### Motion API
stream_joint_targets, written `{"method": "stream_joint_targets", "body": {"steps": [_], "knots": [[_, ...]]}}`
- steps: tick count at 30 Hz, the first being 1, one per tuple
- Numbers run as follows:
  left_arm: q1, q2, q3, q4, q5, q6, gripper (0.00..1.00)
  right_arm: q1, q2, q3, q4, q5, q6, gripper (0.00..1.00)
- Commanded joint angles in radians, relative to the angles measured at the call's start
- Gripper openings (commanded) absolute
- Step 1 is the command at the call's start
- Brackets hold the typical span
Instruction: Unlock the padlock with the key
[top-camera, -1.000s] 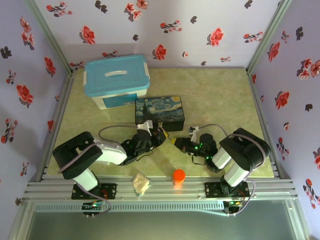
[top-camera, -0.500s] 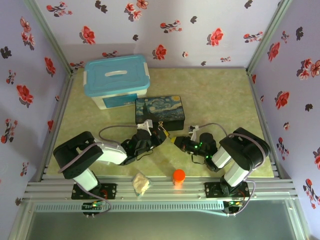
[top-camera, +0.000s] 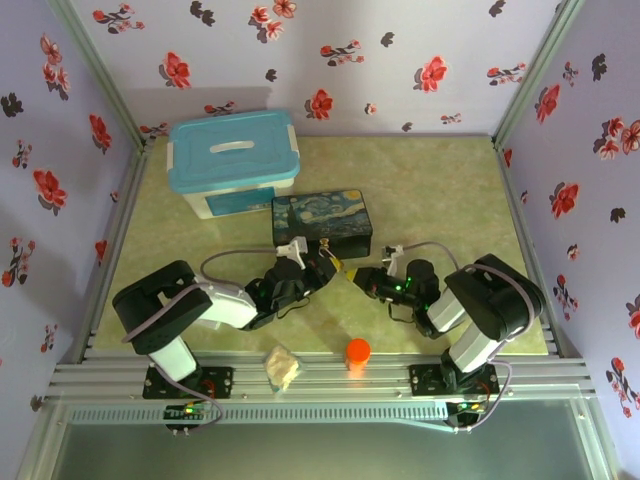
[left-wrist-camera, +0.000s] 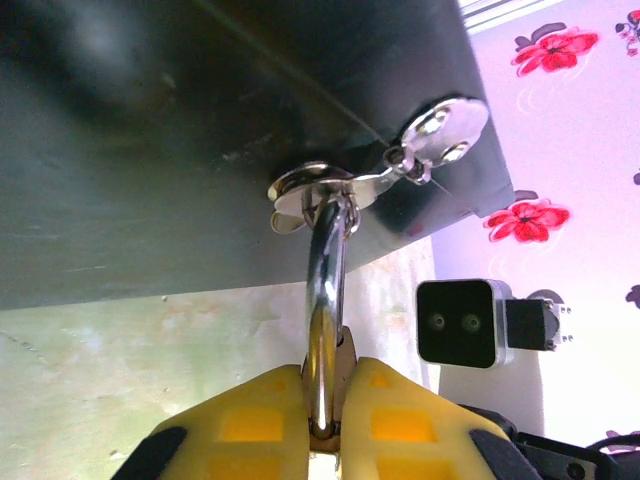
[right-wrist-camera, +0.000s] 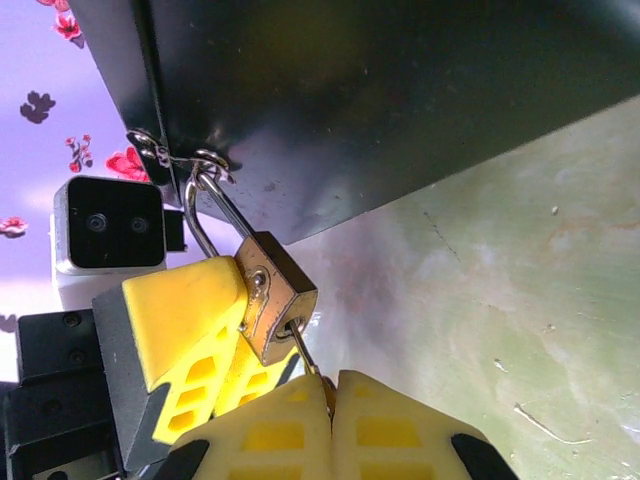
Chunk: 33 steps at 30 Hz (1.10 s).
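The small brass padlock (right-wrist-camera: 277, 297) hangs by its silver shackle (left-wrist-camera: 326, 290) from the latch ring (left-wrist-camera: 310, 190) on the front of the dark painted tin (top-camera: 322, 224). My left gripper (left-wrist-camera: 328, 400) is shut on the padlock body, its yellow fingers (right-wrist-camera: 185, 310) on either side. My right gripper (right-wrist-camera: 330, 395) is shut on the thin key (right-wrist-camera: 304, 357), whose blade runs into the keyhole at the padlock's bottom end. From above, both grippers nearly meet just in front of the tin, the key bridging the small gap between their tips.
A blue-lidded white storage box (top-camera: 235, 160) stands behind the tin to the left. An orange cap (top-camera: 357, 352) and a crumpled pale lump (top-camera: 282, 368) lie by the near rail. Flowered walls enclose the green table (top-camera: 440, 200).
The right gripper has barely moved, keeping the key at the padlock. The left gripper has risen slightly.
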Motion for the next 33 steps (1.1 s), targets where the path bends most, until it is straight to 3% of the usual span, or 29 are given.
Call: {"method": "stream_joint_targets", "body": {"steps": [1, 12, 21, 29, 33], "knots": [[-0.040, 0.017, 0.040, 0.132, 0.089, -0.013, 0.00, -0.027, -0.015, 0.064, 0.053, -0.088, 0.022, 0.00], [-0.047, 0.046, 0.051, 0.188, 0.109, -0.035, 0.00, -0.122, 0.014, 0.091, 0.053, -0.227, 0.039, 0.00], [-0.064, 0.050, 0.071, 0.176, 0.129, -0.030, 0.00, -0.153, 0.036, 0.123, 0.053, -0.225, 0.067, 0.00], [-0.080, 0.133, 0.089, 0.168, 0.098, -0.054, 0.00, -0.050, -0.040, 0.065, 0.053, 0.044, 0.217, 0.00], [-0.089, 0.163, 0.103, 0.189, 0.098, -0.067, 0.00, -0.012, -0.080, 0.059, 0.053, 0.101, 0.310, 0.00]]}}
